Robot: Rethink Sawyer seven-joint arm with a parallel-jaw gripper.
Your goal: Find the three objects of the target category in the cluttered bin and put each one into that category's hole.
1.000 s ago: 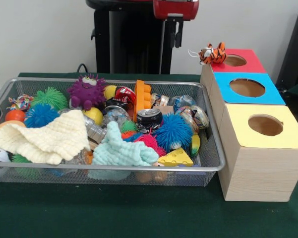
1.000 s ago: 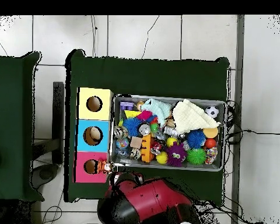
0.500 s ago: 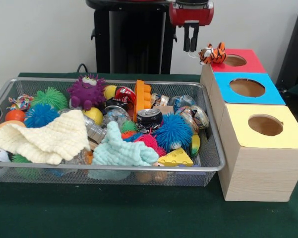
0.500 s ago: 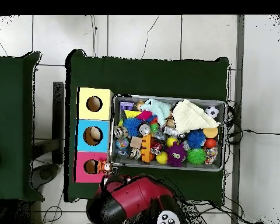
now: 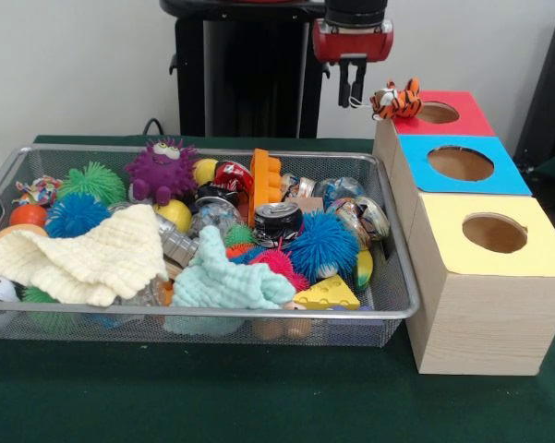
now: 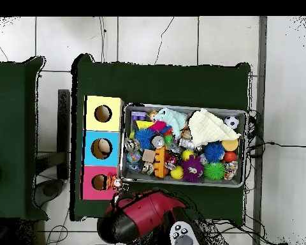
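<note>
Tiger toy (image 5: pixel 396 100) sits on the edge of the red box (image 5: pixel 457 115), right beside its hole (image 5: pixel 437 113). The gripper (image 5: pixel 351 96) hangs empty, fingers slightly apart, just beside the tiger on the bin's (image 5: pixel 392 305) side, about level with it.

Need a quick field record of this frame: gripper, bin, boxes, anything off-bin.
gripper: gripper hangs above the table's far side, beside the tiger toy, holding nothing; open or shut unclear
bin: wire mesh bin crowded with toys, cans and two cloths
top layer: cream cloth and mint cloth cover part of the pile
boxes: red box, blue box, yellow box in a row beside the bin, each with a round hole
off-bin: tiger toy sits on the red box's edge, not in the hole
</note>
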